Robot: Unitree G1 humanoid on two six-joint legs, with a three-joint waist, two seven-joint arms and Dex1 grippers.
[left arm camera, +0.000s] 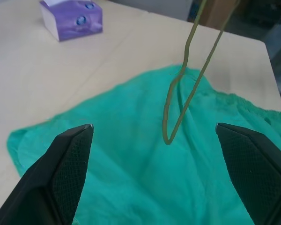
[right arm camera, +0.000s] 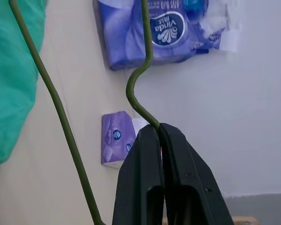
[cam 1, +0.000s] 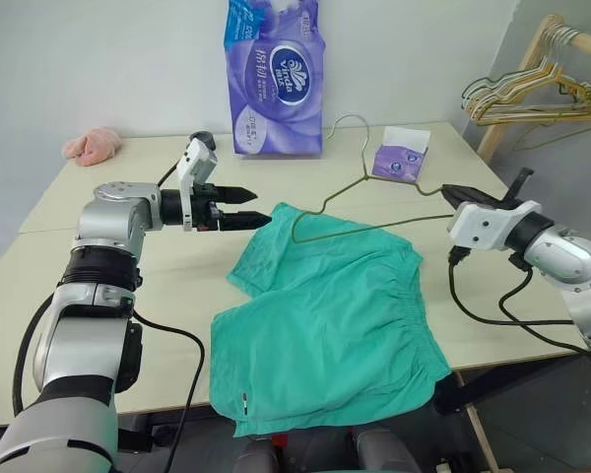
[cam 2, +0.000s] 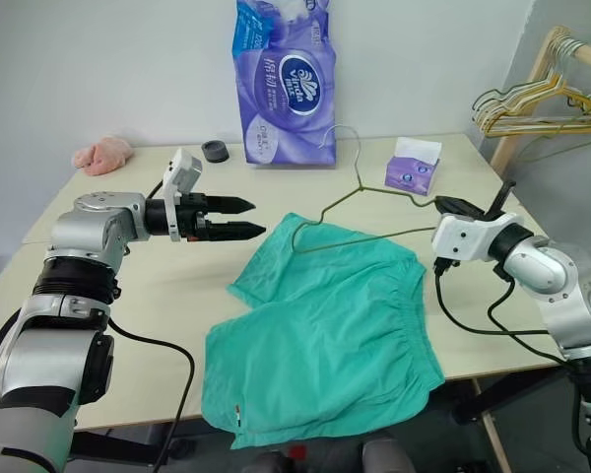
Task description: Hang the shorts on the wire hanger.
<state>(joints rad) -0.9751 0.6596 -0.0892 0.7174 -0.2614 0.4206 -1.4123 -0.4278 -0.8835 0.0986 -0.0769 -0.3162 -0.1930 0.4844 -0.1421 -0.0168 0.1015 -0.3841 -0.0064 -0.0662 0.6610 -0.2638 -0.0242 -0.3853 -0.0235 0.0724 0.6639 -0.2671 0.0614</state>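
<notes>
**Wire hanger gripped at 1 end above spread shorts**

The shorts (cam 1: 325,325) lie flat on the pale table (cam 1: 98,246), spread open near its front edge, with the gathered waistband toward the robot's right and 1 leg hem hanging slightly over the front edge. A small white tag (cam 1: 244,399) shows at the hem nearest the robot. The far left part of the fabric is the far leg, lying flat on the table.

The wire hanger (cam 1: 374,212) is held over the far part of the shorts. Its narrow far corner hangs in the air well above the fabric. Its curved hook rises toward the purple tissue pack (cam 1: 274,74) standing at the back of the table.

The right gripper (right arm camera: 160,136) is clamped on the wire hanger at the right-hand end; in the right wrist view, the 2 black fingers are pressed together with the thin green wire caught between their tips. The gripper sits just beyond the right side of the shorts, above the table.

The left gripper (cam 2: 238,219) hovers at the left of the shorts, pointing toward the hanger's free corner. Its 2 fingers (left arm camera: 72,164) stand wide apart and hold nothing; in the left wrist view, the hanger's corner lies between them but farther off.

Other items: a small purple tissue box (cam 1: 402,158), a pink cloth lump (cam 1: 91,145) at the far left, a dark round object (cam 2: 215,150), and a bunch of hangers (cam 1: 532,94) on a wooden rack at the right.
</notes>
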